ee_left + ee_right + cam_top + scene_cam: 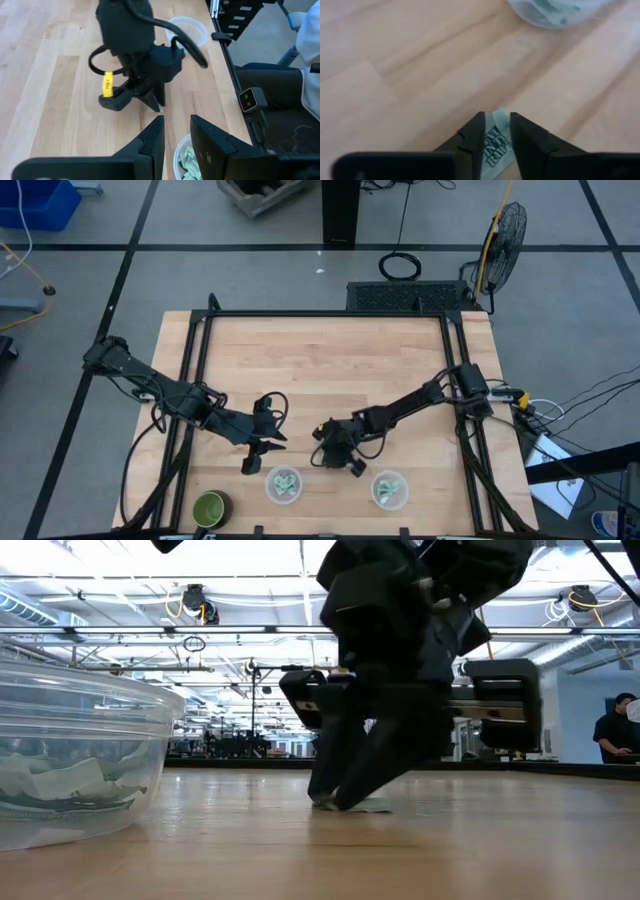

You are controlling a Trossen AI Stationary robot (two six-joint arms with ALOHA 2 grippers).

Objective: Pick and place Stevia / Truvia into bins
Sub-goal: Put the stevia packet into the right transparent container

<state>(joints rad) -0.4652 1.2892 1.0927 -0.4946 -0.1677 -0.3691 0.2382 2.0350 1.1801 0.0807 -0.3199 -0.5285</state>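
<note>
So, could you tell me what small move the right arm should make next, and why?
Probably close and lift. The right end effector is down at the table with its fingers straddling a packet that lies flat on the wood, a gap showing between them. The nearest bin already holds packets, so it would likely carry it there. The left end effector waits nearby.

2 bins [283, 485] [389, 489], 1 green cup [209, 507], 1 loose packet [495, 145], 2 arms.

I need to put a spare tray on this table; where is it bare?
The far half of the pale wooden table is bare. The near edge is crowded: round green cup, two translucent-white bins, left gripper, right gripper.
</note>
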